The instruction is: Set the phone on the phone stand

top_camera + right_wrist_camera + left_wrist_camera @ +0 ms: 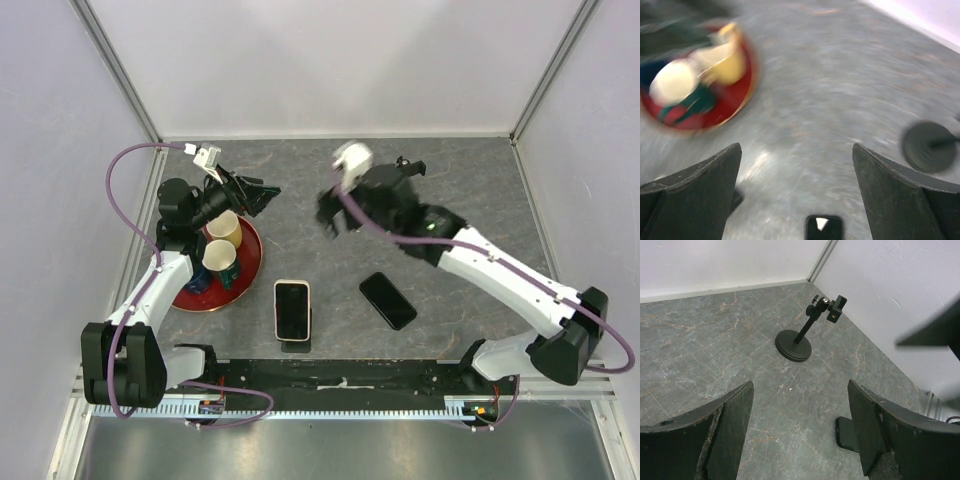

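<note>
Two phones are near the table's front: a white-cased phone (292,310) propped on a small black stand and a black phone (388,300) lying flat. The black phone stand (801,337) stands upright near the back corner with its clamp (829,308) empty. From above, only its clamp head (408,166) seems to show behind the right arm. My right gripper (332,215) hovers open over mid-table, nothing between its fingers (796,146). Its blurred view shows a dark phone (823,227) below and the stand's base (927,146) to the right. My left gripper (262,193) is open and empty (800,382), and a black phone's corner (847,434) peeks past its right finger.
A red plate (250,270) holding cups (224,228) sits at the left under the left arm, and shows blurred in the right wrist view (740,107). White walls enclose the back and both sides. The right arm's blurred shape (935,330) crosses the left wrist view.
</note>
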`<action>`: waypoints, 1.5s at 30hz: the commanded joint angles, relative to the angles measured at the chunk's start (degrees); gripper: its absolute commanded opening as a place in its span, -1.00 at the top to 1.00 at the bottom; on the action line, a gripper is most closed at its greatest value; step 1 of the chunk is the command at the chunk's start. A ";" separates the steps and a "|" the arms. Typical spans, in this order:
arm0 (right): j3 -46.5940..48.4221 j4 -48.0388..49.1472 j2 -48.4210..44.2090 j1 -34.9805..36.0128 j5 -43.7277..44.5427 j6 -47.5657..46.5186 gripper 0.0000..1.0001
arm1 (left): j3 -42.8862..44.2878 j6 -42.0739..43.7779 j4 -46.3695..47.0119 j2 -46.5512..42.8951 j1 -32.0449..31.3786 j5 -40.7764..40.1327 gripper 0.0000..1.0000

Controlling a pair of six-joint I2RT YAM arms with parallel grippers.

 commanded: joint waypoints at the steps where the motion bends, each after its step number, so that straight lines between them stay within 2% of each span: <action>1: -4.50 7.99 -3.62 -14.47 12.62 19.25 -0.96 | 1.04 -1.01 2.73 0.22 0.37 0.88 -0.64; 5: -3.99 7.30 -0.91 -22.04 17.83 20.18 -0.96 | 0.95 -1.18 3.08 0.40 0.37 1.06 -0.64; 9: 1.45 2.56 8.65 -30.21 12.22 15.79 -0.96 | 0.95 -1.18 3.17 0.49 0.37 1.06 -0.64; 10: 3.64 2.02 9.98 -30.92 9.94 13.34 -0.83 | 0.95 -1.10 3.25 0.57 0.37 1.14 -0.64; 12: 5.23 0.45 13.14 -32.24 8.17 11.39 -0.69 | 1.03 -1.10 3.34 0.84 0.37 1.06 -0.64; 15: 10.59 -3.85 16.93 -32.25 9.30 8.23 -0.45 | 1.04 -1.44 3.69 1.19 0.37 1.41 -0.64; 18: 10.78 -3.61 17.64 -32.25 10.62 6.37 -0.27 | 1.12 -2.06 4.48 1.45 0.37 1.76 -0.64; 19: 10.69 -3.52 17.64 -32.25 11.15 6.02 -0.12 | 1.04 -2.24 4.57 1.63 0.37 1.93 -0.64; 20: 10.69 -3.26 17.56 -32.25 11.41 5.67 -0.06 | 1.04 -2.24 4.75 1.72 0.37 2.02 -0.64; 24: 10.87 -2.73 18.08 -32.25 11.07 5.76 0.05 | 1.12 -3.29 5.63 2.51 0.37 2.46 -0.64; 29: 11.22 -2.82 19.31 -31.73 10.62 6.02 0.07 | 1.04 -3.38 5.98 2.51 0.37 2.90 -0.64; 32: 11.40 -2.90 19.66 -30.85 12.11 5.93 0.16 | 1.03 -3.29 5.98 2.68 0.37 2.73 -0.64; 33: 11.40 -2.90 19.84 -30.58 12.21 5.85 0.27 | 1.04 -3.38 5.98 2.68 0.37 2.73 -0.64; 35: 11.48 -3.17 20.10 -29.71 13.17 5.67 0.33 | 1.12 -3.38 6.07 2.86 0.37 2.81 -0.64; 41: 11.31 -3.78 20.89 -27.16 17.30 4.97 0.30 | 1.04 -3.38 6.07 2.86 0.37 2.90 -0.64; 44: 11.22 -3.87 21.33 -26.72 18.09 4.96 0.35 | 1.12 -3.38 6.07 2.77 0.37 2.90 -0.64; 45: 11.31 -3.78 21.33 -26.71 18.18 5.05 0.55 | 1.04 -3.38 6.07 2.77 0.37 2.90 -0.64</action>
